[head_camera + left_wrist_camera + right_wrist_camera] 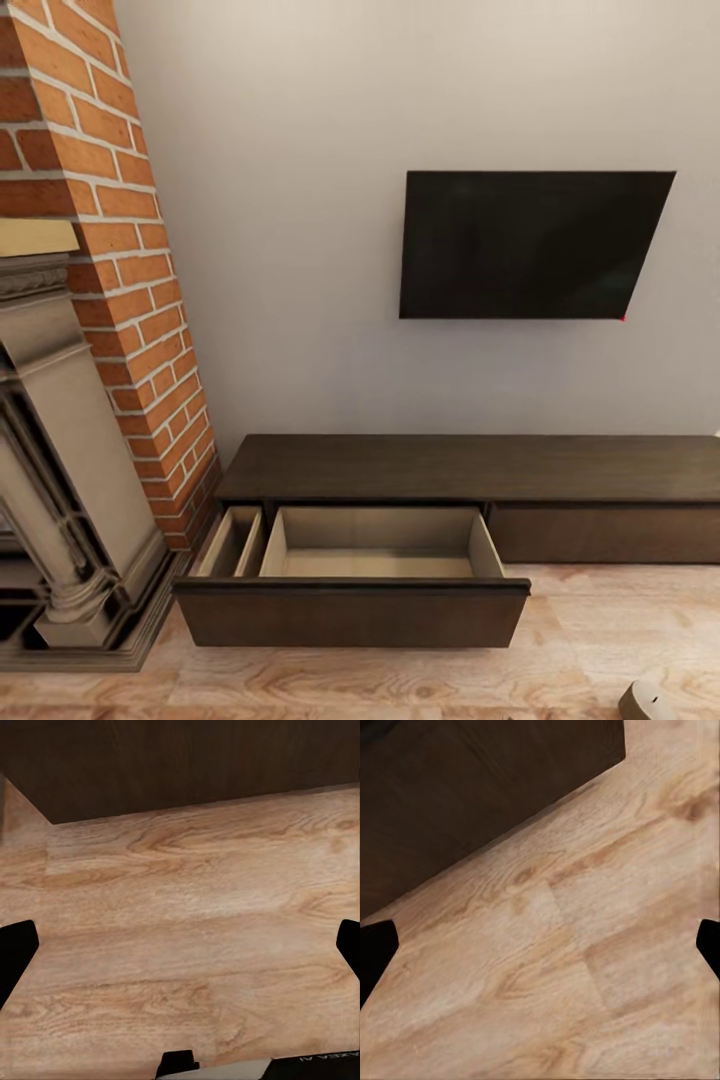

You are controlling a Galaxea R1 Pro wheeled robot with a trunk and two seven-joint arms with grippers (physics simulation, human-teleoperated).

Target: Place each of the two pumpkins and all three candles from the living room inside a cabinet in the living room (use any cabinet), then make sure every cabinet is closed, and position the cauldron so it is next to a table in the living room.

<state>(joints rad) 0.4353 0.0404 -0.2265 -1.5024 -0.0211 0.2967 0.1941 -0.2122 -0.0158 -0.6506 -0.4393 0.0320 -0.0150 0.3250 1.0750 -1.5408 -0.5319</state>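
Note:
The long, low dark-brown cabinet [470, 468] stands against the wall. Its left drawer [375, 560] is pulled out over the floor, and the pale wood interior looks empty. A narrow side compartment [232, 545] beside it is also open. The right drawer front [605, 533] is shut flush. My left gripper [180, 952] hangs open above the wooden floor, with the dark cabinet front [180, 761] ahead of it. My right gripper [540, 952] is open too, over floor beside a dark cabinet panel [457, 787]. One candle stands on the floor at the bottom right; the pumpkins, other candles, cauldron and table are out of view.
A brick fireplace [120, 300] with a carved stone surround [60, 480] stands close on the left of the open drawer. A dark TV [530, 245] hangs on the wall above the cabinet. Wooden floor [600, 640] lies in front.

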